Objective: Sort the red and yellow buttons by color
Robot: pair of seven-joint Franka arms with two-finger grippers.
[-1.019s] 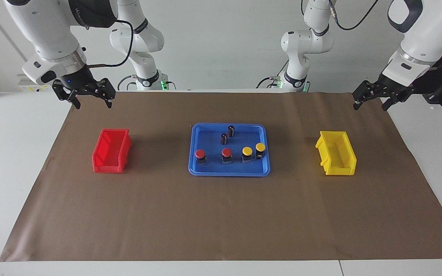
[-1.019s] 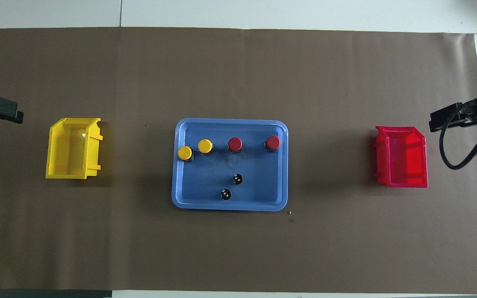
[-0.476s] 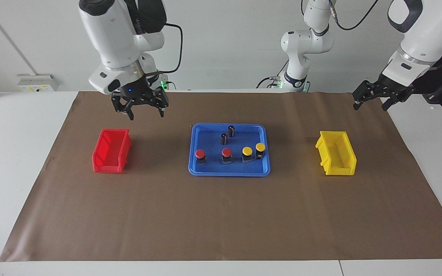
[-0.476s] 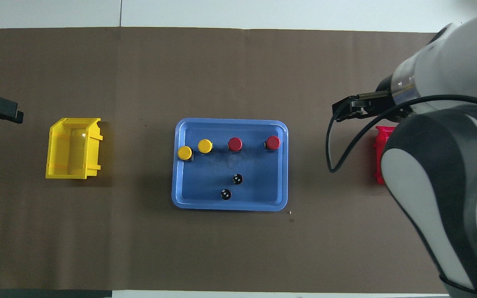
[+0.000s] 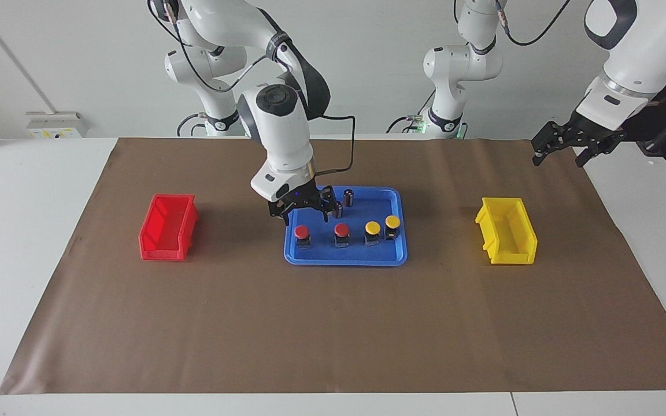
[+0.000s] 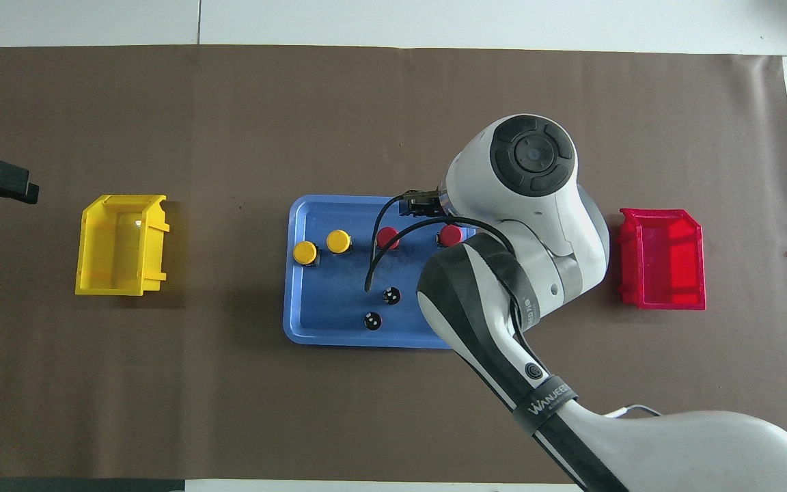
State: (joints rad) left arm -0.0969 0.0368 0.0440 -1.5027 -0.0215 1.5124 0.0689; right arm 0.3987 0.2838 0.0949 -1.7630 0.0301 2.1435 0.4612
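Observation:
Two red buttons (image 5: 302,233) (image 5: 341,230) and two yellow buttons (image 5: 372,228) (image 5: 392,222) stand in a row in the blue tray (image 5: 344,259). My right gripper (image 5: 306,219) is open and still coming down, well above the red button nearest the red bin, without touching it. In the overhead view the right arm covers the gripper and part of that button (image 6: 451,236); the other red button (image 6: 387,238) and both yellow ones (image 6: 339,240) (image 6: 305,253) show. My left gripper (image 5: 558,155) is open and waits over the mat's corner at the left arm's end.
A red bin (image 5: 168,226) stands toward the right arm's end and a yellow bin (image 5: 506,231) toward the left arm's end. Two dark cylinders (image 5: 348,197) (image 5: 337,209) stand in the tray, nearer to the robots than the buttons.
My right arm has swung from the mat's corner past the red bin to the tray and is coming down over the red button. The left arm, the buttons and the bins have not moved.

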